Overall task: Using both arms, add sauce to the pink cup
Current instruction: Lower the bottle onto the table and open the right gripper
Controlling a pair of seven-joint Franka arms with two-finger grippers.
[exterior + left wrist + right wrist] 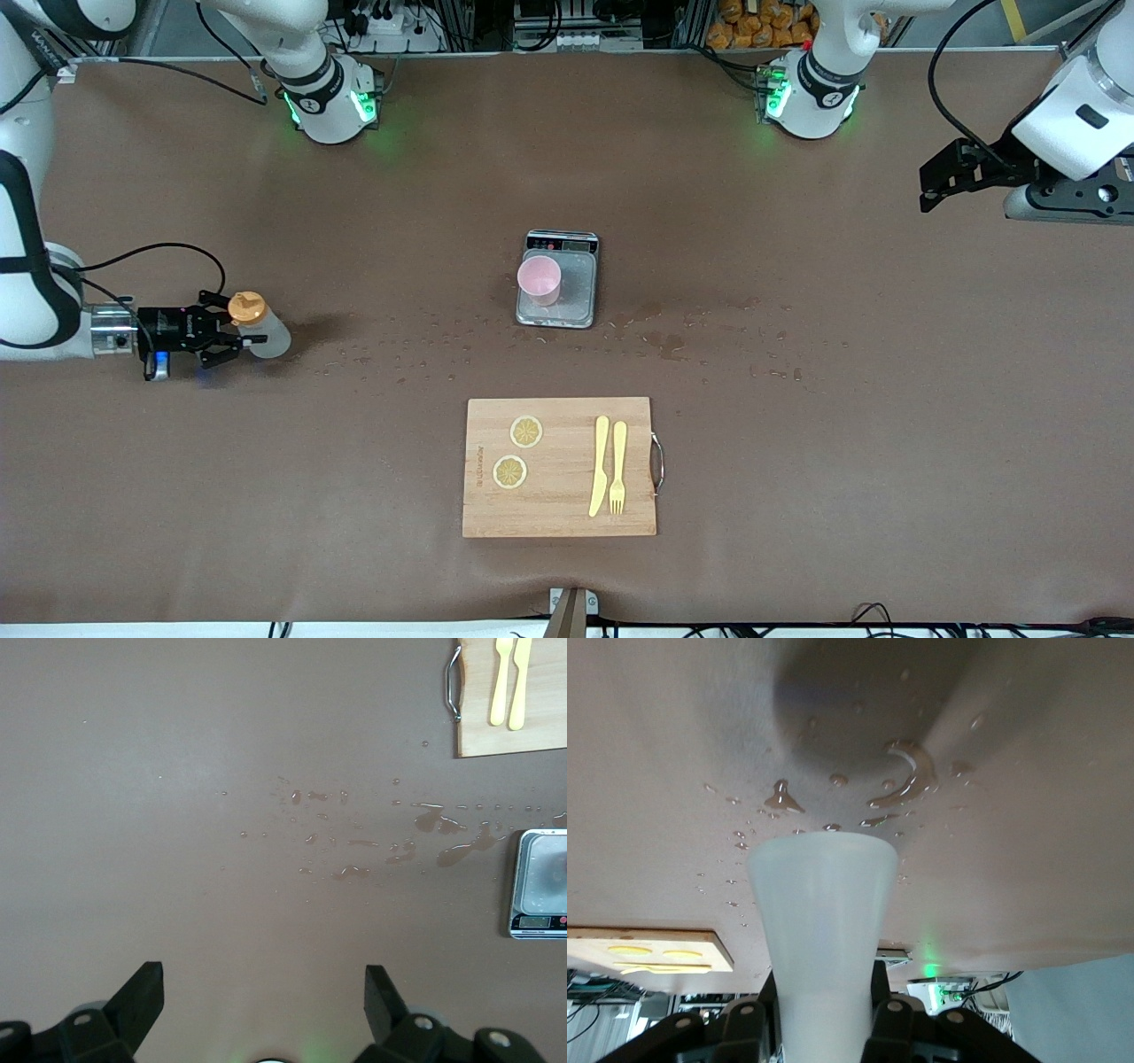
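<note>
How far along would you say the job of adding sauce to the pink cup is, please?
Nearly done. Done: the right pincer is shut on the sauce bottle at the right arm's end of the table. In hand: carrying it. Left: setting it down at that same end and letting go. The left pincer waits open at its own end.

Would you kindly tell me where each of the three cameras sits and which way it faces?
Front view: high across the table, facing both arms, right gripper shut on the sauce, pink cup on the scale.
Left wrist view: on the left arm, looking down past the open left gripper at the wet table.
Right wrist view: along the sauce, between its fingers.
Shared: cutting board, in all three.
</note>
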